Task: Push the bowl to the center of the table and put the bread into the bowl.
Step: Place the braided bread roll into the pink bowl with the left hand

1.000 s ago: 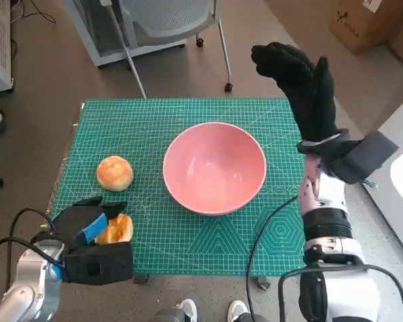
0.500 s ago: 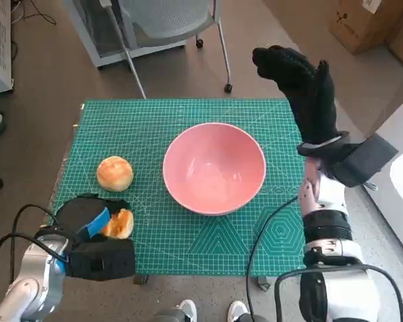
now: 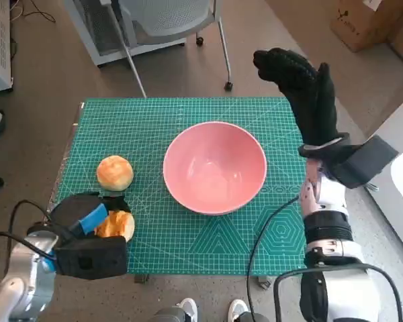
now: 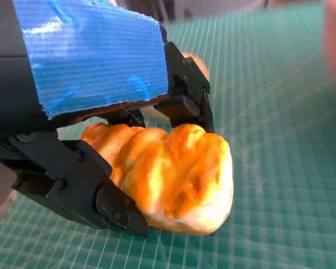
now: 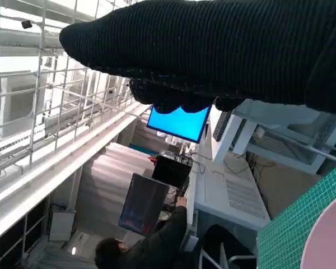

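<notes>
Left hand [image 3: 87,225] clamps its fingers around a golden bread roll [image 4: 173,176] low over the green mat [image 3: 188,241]; lifting clear before swinging forward-right to the pink bowl [image 3: 215,168] seems wisest. Right hand [image 3: 302,87] hangs raised, holding nothing.

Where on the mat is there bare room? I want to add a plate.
Bare mat lies behind the pink bowl along the far edge, and in front of it. The near left is crowded: round bun, left hand gripping bread.
</notes>
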You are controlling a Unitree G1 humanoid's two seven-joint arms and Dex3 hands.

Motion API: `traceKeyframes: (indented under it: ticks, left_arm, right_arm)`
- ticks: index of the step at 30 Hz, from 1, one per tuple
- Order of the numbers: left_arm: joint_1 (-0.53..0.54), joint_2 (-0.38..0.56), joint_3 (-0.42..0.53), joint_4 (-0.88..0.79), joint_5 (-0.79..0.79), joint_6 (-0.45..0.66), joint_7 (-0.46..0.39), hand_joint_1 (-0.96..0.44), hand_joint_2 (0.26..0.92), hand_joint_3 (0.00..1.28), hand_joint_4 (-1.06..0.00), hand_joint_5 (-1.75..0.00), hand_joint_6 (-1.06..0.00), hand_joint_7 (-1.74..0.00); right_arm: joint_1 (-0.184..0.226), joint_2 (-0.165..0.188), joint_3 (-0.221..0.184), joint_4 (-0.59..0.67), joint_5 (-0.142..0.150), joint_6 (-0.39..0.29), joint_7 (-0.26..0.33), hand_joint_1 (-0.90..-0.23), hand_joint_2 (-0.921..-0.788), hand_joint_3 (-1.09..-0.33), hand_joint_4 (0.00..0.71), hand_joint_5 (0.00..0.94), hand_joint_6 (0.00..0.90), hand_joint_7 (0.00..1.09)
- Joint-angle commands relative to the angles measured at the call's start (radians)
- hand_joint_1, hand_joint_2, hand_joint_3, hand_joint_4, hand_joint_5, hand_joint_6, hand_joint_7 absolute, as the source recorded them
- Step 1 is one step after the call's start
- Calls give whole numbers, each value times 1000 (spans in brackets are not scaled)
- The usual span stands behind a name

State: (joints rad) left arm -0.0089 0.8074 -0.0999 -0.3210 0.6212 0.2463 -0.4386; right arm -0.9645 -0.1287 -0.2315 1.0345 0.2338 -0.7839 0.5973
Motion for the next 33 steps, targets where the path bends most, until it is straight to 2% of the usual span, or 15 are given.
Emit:
traceKeyframes:
  ticks: [1,8,16,20,22,26,33]
  left_arm:
    - [-33,-19,67,-87,-26,16,-8,3,920,55,-708,-1207,-645,-1086]
    - [-135,-41,120,-179,-34,54,-27,3,919,36,-737,-1177,-663,-1064]
    - [-330,-47,105,-188,-30,37,-30,3,916,35,-739,-1124,-667,-1111]
    - [-473,-86,37,-138,-11,19,-22,2,917,34,-734,-1105,-671,-1130]
    - [-506,-100,17,-124,-3,16,-23,2,918,34,-726,-1090,-677,-1147]
    - [-634,-164,-66,-63,13,24,-54,2,919,33,-725,-1078,-675,-1160]
    - [-771,-264,-164,102,5,-18,-65,2,920,59,-705,-1108,-630,-1195]
  right_arm:
    - [26,0,2,12,5,8,8,-585,-921,-540,243,0,386,7]
    - [28,2,4,9,4,12,6,-583,-921,-537,246,2,390,8]
    - [33,4,2,8,9,19,12,-578,-921,-535,250,3,399,11]
    - [41,3,2,2,11,20,15,-578,-921,-535,248,2,400,11]
    - [43,2,3,0,11,20,15,-577,-921,-534,247,1,398,9]
    - [58,-1,6,-16,9,16,14,-576,-921,-535,242,0,390,5]
    - [84,-10,8,-47,5,11,6,-579,-921,-547,236,0,382,0]
